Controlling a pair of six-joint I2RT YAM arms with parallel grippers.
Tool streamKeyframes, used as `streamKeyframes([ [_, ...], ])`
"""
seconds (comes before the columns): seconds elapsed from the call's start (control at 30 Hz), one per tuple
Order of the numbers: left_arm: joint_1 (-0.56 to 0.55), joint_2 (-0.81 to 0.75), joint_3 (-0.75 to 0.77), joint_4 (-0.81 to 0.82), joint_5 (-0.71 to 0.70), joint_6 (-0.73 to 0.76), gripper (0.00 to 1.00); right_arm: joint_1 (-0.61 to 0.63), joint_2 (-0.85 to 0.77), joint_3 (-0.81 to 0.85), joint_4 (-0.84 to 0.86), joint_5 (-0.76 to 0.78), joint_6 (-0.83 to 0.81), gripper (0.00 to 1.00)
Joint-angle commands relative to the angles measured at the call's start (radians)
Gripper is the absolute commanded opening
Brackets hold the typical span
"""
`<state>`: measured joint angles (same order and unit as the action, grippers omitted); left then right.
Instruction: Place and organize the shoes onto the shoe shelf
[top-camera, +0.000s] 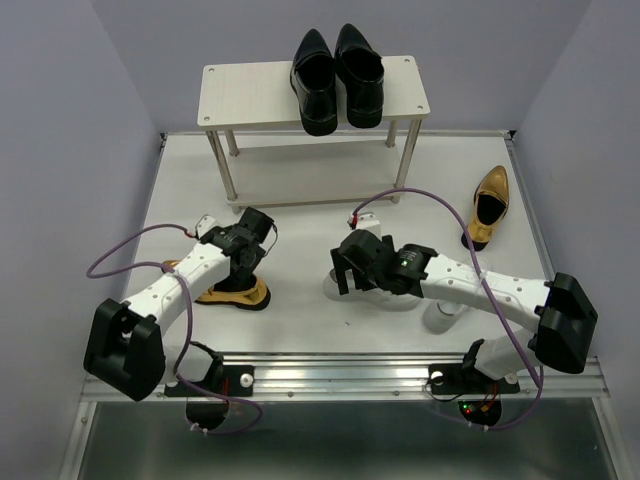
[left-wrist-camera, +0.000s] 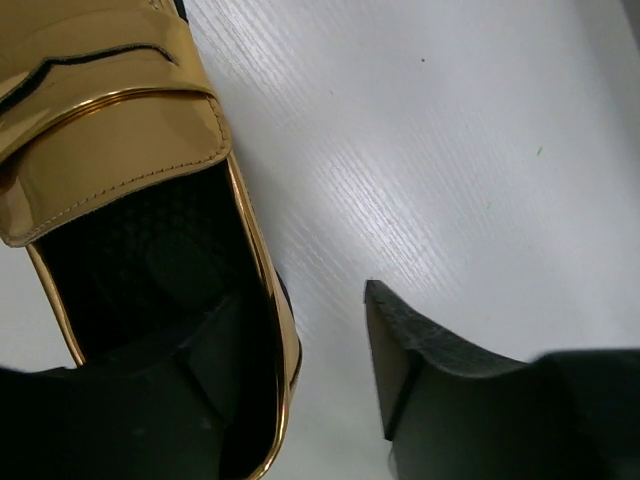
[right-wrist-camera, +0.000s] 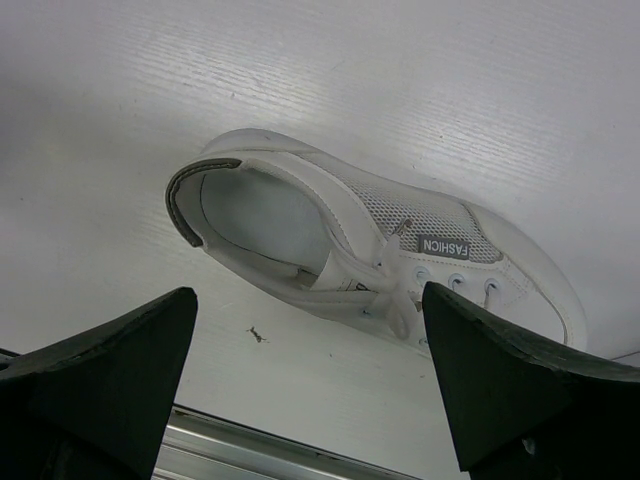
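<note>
Now your left gripper (left-wrist-camera: 305, 310) sits parted astride the gold loafer (left-wrist-camera: 120, 160), lower left; right gripper (right-wrist-camera: 308, 295) gapes over the white sneaker (right-wrist-camera: 400, 220). Likely next: pinch, then soon let go.

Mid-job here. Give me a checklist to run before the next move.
1. Left tool straddling the gold loafer side wall, jaws apart: ok.
2. Right tool open above the white sneaker: ok.
3. Bare space on the shoe shelf top board beside the black dress shoes: ok.
4. The other gold loafer untouched by either tool: ok.
5. Pose of the second white sneaker, mostly hidden in the top view: cannot tell.
</note>
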<state>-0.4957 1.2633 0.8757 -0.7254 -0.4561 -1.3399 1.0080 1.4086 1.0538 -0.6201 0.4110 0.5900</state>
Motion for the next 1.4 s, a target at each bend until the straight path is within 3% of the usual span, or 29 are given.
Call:
streamKeyframes([
  [0.0,0.003,0.010,-0.029,-0.003,-0.046,-0.059,0.51,0.000,-0.031,0.017,0.036,0.022,-0.021,1.00],
  [0.03,0.005,0.008,-0.035,0.004,-0.041,-0.056,0.44,0.000,-0.034,0.017,0.036,0.025,-0.021,1.00],
  [0.07,0.005,0.004,-0.038,0.015,-0.038,-0.044,0.28,0.000,-0.036,0.015,0.036,0.025,-0.022,1.00],
  [0.13,0.005,-0.005,-0.038,0.024,-0.030,-0.015,0.05,0.000,-0.033,0.015,0.036,0.028,-0.024,1.00],
  [0.17,0.003,-0.018,-0.032,0.012,-0.033,0.007,0.00,0.000,-0.028,0.017,0.036,0.028,-0.024,1.00],
  [0.3,-0.009,-0.077,0.008,-0.008,-0.053,0.140,0.00,0.000,-0.022,0.020,0.034,0.032,-0.021,1.00],
  [0.47,-0.039,-0.116,0.026,-0.028,0.046,0.294,0.00,0.000,-0.014,0.026,0.034,0.077,-0.012,1.00],
  [0.73,-0.245,-0.142,0.055,-0.039,0.148,0.484,0.00,0.000,-0.036,0.046,0.034,0.153,0.011,1.00],
  [0.87,-0.336,-0.117,0.098,-0.058,0.122,0.548,0.00,0.000,-0.048,0.057,0.026,0.190,0.010,1.00],
  [1.0,-0.414,-0.091,0.095,0.029,0.125,0.632,0.00,0.000,-0.063,0.057,0.022,0.204,0.019,1.00],
  [1.17,-0.428,-0.016,0.106,0.125,0.096,0.691,0.00,0.000,-0.068,0.058,0.014,0.206,0.027,1.00],
  [1.23,-0.426,0.030,0.117,0.133,0.096,0.682,0.07,0.000,-0.072,0.066,-0.003,0.213,0.030,1.00],
  [1.27,-0.428,0.051,0.120,0.126,0.094,0.677,0.24,0.000,-0.079,0.063,-0.012,0.216,0.033,1.00],
  [1.33,-0.429,0.067,0.137,0.104,0.085,0.671,0.44,0.000,-0.094,0.052,-0.012,0.226,0.034,1.00],
  [1.37,-0.431,0.068,0.146,0.095,0.079,0.670,0.62,0.000,-0.100,0.049,-0.012,0.227,0.036,1.00],
])
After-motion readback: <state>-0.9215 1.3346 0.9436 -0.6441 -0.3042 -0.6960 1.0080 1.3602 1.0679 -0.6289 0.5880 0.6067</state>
